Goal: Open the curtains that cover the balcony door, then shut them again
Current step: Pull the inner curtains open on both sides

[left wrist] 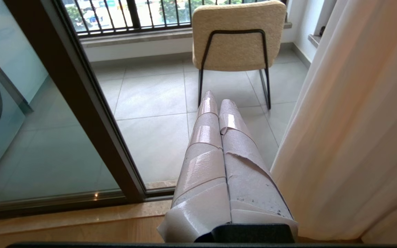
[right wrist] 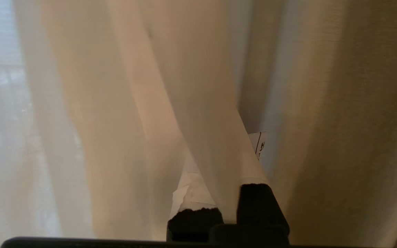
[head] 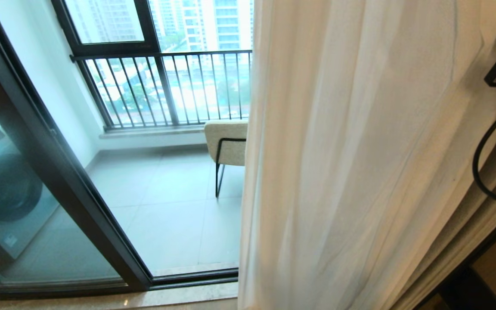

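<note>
We are facing the curtains (head: 360, 163), the largest thing before us: sheer white fabric hanging in long folds and gathered to the side of the opening. In the right wrist view the curtains (right wrist: 191, 86) are wrapping around our right claw (right wrist: 226, 193), with a fold running down between its two taped fingers (right wrist: 191, 193); the claw is clamped shut on that fold, the fabric reaching away on both sides of it. Past the claw, on one side, a thicker beige drape (right wrist: 350, 120) is hanging just beside the sheer cloth.

The balcony door (head: 58, 172) is standing uncovered, well apart from our right claw; its dark frame is slanting across the head view, with a washing machine (head: 2, 189) showing in the glass. In the left wrist view the door frame (left wrist: 91, 113) is lying off to one side of our left claw (left wrist: 217, 103), and the curtains (left wrist: 350, 137) are hanging near its other side without touching it. Beyond the left claw's tips the tiled balcony floor (left wrist: 150, 137) is stretching out to a cream chair (left wrist: 238, 34) on thin black legs, and farther still to a black-barred railing (left wrist: 122, 13).

Our left claw is resting idle, its taped fingers (left wrist: 205, 137) pressed together, gripping nothing. A black cable (head: 485, 159) is looping at the edge of the head view.
</note>
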Controlling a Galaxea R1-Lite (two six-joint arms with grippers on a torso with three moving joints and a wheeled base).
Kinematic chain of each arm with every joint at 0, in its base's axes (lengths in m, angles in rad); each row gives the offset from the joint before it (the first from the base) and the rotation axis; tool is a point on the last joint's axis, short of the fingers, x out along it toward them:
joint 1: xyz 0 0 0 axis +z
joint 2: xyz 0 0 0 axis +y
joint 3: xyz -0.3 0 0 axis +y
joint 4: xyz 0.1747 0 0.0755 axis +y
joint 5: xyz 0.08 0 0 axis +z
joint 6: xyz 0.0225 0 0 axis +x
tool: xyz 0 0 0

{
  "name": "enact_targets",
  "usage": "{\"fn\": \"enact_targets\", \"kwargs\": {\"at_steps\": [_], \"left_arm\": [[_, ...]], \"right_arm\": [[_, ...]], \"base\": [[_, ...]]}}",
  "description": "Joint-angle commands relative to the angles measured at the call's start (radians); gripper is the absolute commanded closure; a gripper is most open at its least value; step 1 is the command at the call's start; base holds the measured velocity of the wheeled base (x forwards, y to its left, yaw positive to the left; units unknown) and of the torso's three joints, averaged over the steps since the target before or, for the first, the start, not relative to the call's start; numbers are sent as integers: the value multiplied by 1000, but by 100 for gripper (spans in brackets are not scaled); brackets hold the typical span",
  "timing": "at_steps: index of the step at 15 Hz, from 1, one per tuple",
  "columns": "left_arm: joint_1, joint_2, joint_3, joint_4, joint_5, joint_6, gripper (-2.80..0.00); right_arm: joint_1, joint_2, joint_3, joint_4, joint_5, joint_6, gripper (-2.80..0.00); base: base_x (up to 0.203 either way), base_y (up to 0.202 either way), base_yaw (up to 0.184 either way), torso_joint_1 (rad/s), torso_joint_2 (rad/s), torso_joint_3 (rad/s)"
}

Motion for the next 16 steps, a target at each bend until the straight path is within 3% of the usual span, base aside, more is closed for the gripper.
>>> {"fn": "enact_targets", "kwargs": {"at_steps": [1,11,16], "left_arm": [[0,1,0,0,0,0,0],[0,0,0,0,0,0,0],[0,1,0,0,0,0,0]], "right_arm": [[0,-3,0,-6,-1,-1,0],[0,-24,11,-6,11,1,0],[0,-32,22,-4,58,-1,0]], "base": [[0,-177,-1,7,2,11],[0,-21,0,0,1,1],[0,0,0,0,0,0]]}}
